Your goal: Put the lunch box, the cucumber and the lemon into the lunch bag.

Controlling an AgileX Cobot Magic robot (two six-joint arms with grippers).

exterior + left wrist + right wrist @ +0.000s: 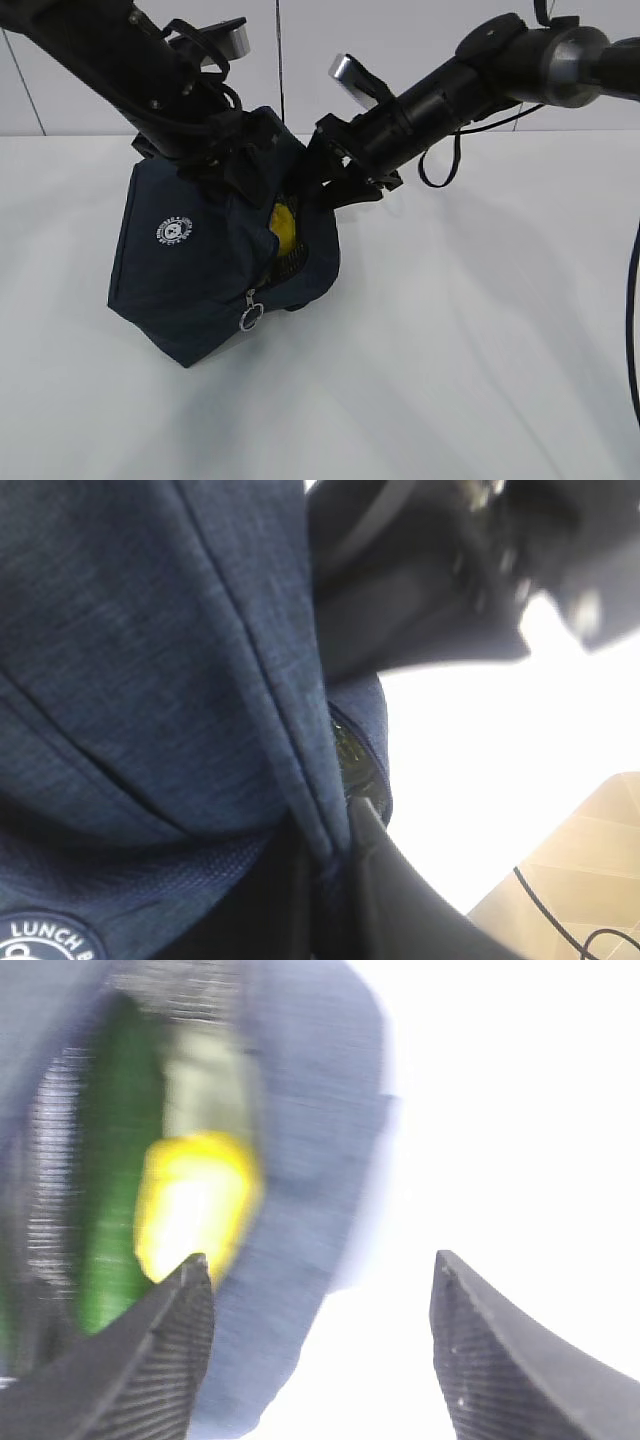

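Note:
The navy lunch bag [200,260] hangs tilted with its lower corner on the white table, its opening facing right. My left gripper [222,165] is shut on the bag's top fabric; the left wrist view shows the cloth [180,680] pinched between the fingers [400,880]. The yellow lemon [283,225] shows inside the opening. In the right wrist view the lemon [195,1205], the green cucumber [115,1190] and the pale green lunch box lid [205,1085] lie inside the bag. My right gripper [320,1280] is open and empty just outside the bag's rim [310,1160].
The zipper's silver ring pull [250,318] hangs at the bag's lower front. The white logo [174,231] faces the camera. The white table [480,350] stretches right and forward. A black cable [632,330] runs down the right edge.

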